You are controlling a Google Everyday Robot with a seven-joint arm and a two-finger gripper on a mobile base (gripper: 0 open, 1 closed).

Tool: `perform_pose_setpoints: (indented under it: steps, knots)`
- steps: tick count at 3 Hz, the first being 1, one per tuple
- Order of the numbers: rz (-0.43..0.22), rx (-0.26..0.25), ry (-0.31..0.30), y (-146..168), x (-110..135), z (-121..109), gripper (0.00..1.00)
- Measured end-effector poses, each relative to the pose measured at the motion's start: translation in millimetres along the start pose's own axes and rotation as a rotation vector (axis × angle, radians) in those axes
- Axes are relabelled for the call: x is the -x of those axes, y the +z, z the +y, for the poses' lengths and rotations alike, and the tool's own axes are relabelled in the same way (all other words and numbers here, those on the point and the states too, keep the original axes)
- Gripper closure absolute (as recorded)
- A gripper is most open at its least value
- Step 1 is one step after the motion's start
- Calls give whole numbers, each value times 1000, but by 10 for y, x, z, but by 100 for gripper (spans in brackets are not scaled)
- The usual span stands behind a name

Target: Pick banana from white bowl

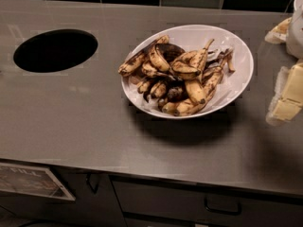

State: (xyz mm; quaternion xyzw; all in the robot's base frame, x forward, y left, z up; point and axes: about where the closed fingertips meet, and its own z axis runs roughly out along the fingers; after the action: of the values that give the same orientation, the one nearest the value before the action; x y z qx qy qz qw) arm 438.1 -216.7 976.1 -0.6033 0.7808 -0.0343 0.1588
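Note:
A wide white bowl [239, 51] sits on the steel counter, right of centre, and holds several overripe bananas. A large curved banana [169, 51], mostly black-brown with yellow edges, lies near the top of the pile toward the bowl's back left. Smaller, yellower spotted bananas lie around and below it. My gripper [285, 65] is at the right edge of the view, to the right of the bowl and apart from it. Its two pale yellow fingers [289, 97] stand spread apart with nothing between them.
A round dark hole [55, 49] is cut into the counter [94, 126] at the left. A dark tiled wall runs along the back. Below the front edge are cabinet fronts with a drawer handle [222, 207] and a sign [28, 179] at the lower left.

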Motion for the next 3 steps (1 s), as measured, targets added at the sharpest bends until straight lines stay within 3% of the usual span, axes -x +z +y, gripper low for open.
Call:
perform_pose_setpoints:
  steps: [1,3]
  knots:
    - [0,0,-1,1,3,-2,0]
    - [-43,5,-121,171,512,-263,0]
